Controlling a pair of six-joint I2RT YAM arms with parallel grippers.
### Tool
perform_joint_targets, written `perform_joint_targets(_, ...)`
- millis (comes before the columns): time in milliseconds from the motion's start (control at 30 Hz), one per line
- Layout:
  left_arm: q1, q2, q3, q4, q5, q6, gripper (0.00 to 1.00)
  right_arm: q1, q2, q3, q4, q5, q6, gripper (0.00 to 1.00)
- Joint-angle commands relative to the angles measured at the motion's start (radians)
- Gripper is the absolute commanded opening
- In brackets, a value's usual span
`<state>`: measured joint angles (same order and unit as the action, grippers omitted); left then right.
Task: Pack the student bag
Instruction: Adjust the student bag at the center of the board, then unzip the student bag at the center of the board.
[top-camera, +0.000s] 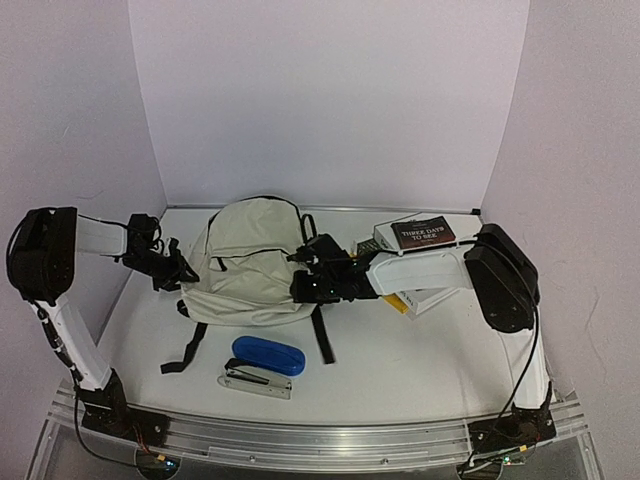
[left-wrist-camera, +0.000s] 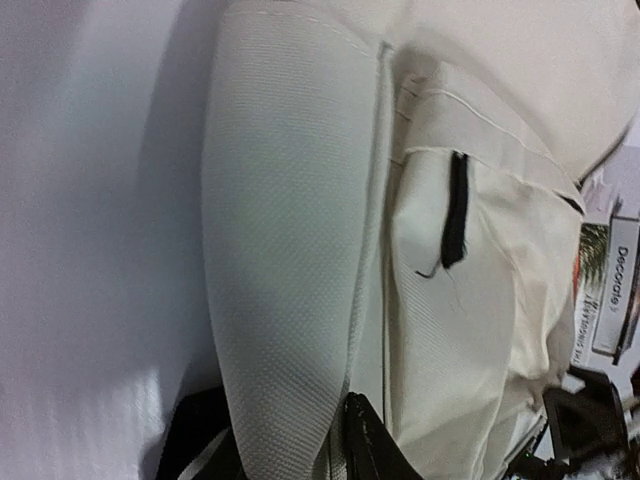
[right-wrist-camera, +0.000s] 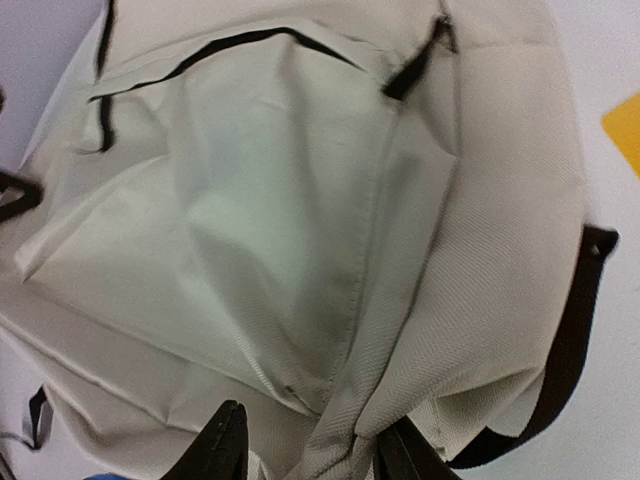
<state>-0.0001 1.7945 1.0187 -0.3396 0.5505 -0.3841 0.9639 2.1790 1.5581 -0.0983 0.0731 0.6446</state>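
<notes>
A white table (top-camera: 400, 370) fills the view, closed in on three sides by pale, plain walls (top-camera: 330, 100), with a metal rail (top-camera: 320, 440) along its near edge. The student bag (top-camera: 250, 260) lies flat near the middle of the table, front pocket up. Its long axis runs from near to far: the top handle points to the back wall, and the base and loose black straps point to the near edge. A blue case (top-camera: 268, 356) and a stapler (top-camera: 255, 380) lie just in front of it. A book (top-camera: 425, 233) titled "Three Days to See" tops a stack to its right.

The left gripper (top-camera: 172, 270) sits against the bag's left side. Its wrist view shows two dark fingers (left-wrist-camera: 365, 440), one on each side of a fold of the bag's fabric. The right gripper (top-camera: 303, 285) is at the bag's lower right edge, where its fingers (right-wrist-camera: 228, 440) straddle a raised fold of cream fabric. Whether either pair of jaws actually clamps the fabric cannot be told.
</notes>
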Motion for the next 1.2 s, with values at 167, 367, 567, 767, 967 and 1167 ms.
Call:
perform_joint_targets(167, -0.107, -0.228, -0.074, -0.058, 0.135, -0.030, 0.36, -0.116, -0.137, -0.092, 0.007, 0.083, -0.114, 0.44)
perform_joint_targets(367, -0.106, -0.310, -0.036, -0.166, -0.008, -0.029, 0.70, -0.100, -0.271, -0.104, -0.045, 0.094, -0.169, 0.60)
perform_joint_targets(567, -0.097, -0.272, -0.001, -0.117, -0.024, -0.055, 0.78, -0.035, -0.268, -0.023, -0.080, 0.060, -0.177, 0.67)
perform_joint_targets(767, -0.058, -0.092, 0.074, -0.067, 0.010, -0.094, 0.73, -0.007, -0.117, 0.144, -0.081, -0.044, -0.154, 0.65)
perform_joint_targets(967, -0.058, 0.017, 0.123, -0.031, 0.027, -0.093, 0.73, -0.001, 0.044, 0.312, -0.079, -0.142, -0.155, 0.62)
perform_joint_targets(1167, -0.058, 0.118, 0.138, 0.057, 0.135, -0.120, 0.57, -0.002, 0.156, 0.425, -0.073, -0.165, -0.171, 0.63)
